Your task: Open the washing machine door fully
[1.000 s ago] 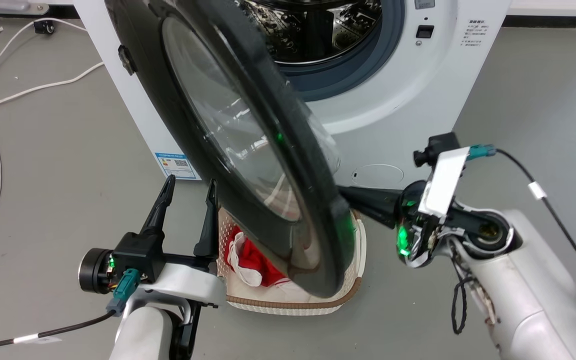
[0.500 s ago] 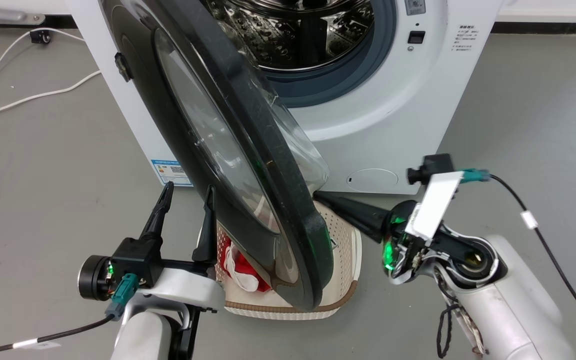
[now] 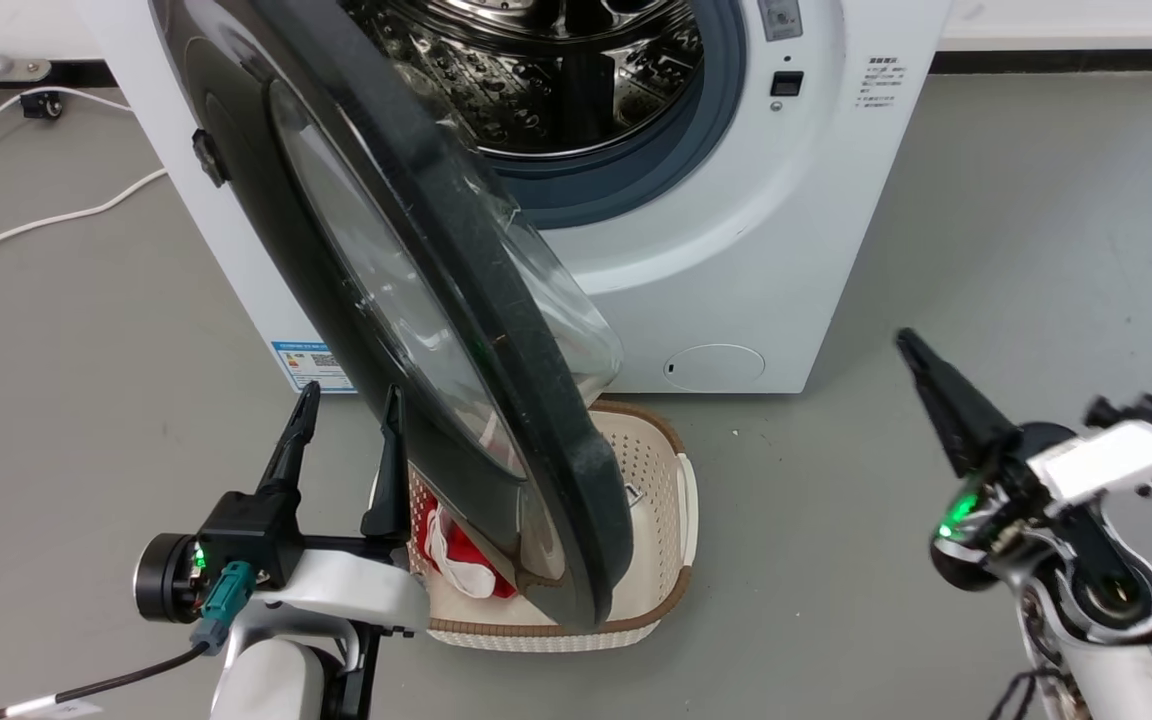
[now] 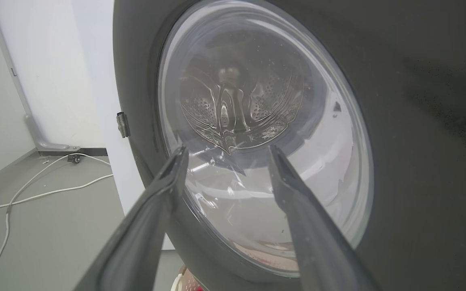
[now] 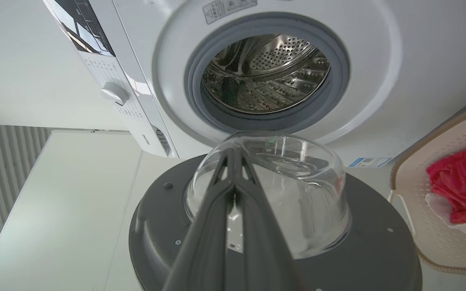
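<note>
1. The door [image 3: 536,430] stands roughly half open. It is hinged on the left side of the washer [image 3: 736,260], and its free edge hangs out over the basket [image 3: 671,520]. By our read it's not fully open yet.
2. The right gripper [image 3: 908,342] has its fingers pressed together and is empty. It's well apart from the door, on the inner side, and in the right wrist view it points at the glass bowl [image 5: 297,182].
3. The left gripper [image 3: 351,392] has its fingers spread and is empty. It sits just beside the door's outer face.
4. Risk: nothing holds the door, so a springy hinge could let it drift back.
5. Risk: the left gripper sits in the swing path. If we push wider without moving it first, the door hits its fingers.
6. Risk: closed tips on curved glass could skid. We'd push on the black rim instead.
7. We can't tell the clearance between the door's bottom edge and the basket, so it may snag.
</note>
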Controlling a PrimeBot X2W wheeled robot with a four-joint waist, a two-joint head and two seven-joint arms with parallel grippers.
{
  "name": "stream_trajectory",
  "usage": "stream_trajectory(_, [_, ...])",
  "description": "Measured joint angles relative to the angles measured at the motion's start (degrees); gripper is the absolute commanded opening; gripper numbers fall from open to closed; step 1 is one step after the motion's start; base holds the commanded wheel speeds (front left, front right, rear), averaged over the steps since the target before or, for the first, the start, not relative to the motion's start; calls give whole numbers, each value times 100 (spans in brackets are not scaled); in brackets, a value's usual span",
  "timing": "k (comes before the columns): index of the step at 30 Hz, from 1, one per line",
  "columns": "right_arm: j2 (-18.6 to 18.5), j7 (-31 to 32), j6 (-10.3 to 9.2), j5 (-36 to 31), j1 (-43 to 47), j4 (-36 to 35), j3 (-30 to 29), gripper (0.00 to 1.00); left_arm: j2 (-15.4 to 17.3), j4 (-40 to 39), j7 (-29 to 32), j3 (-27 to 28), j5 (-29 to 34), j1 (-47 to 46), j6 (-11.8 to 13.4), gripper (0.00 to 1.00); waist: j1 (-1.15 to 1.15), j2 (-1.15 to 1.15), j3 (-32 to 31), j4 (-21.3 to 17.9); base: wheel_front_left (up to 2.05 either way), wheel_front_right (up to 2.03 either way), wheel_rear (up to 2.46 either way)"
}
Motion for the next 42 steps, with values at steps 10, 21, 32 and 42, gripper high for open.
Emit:
stream_trajectory(10, [-169, -1660, 0, -1014, 764, -357, -561, 100, 0, 1, 0, 162, 32, 58, -7, 100, 0, 0, 8, -133, 0, 0, 0])
stream_trajectory(21, [-405, -3203, 9, -4979, 1039, -797, -578, 100, 1, -9, 0, 249, 48, 79, 10, 100, 0, 0, -30, -232, 0, 0, 0])
stream_trajectory(32, [237, -2855, 10, -9058, 1720, -2218, -732, 100, 0, -13, 0, 322, 110, 81, -22, 100, 0, 0, -12, -264, 0, 0, 0])
stream_trajectory(42, [464, -2791, 11, -9281, 2142, -2148, -590, 100, 0, -20, 0, 357, 191, 73, -35, 100, 0, 0, 6, -274, 0, 0, 0])
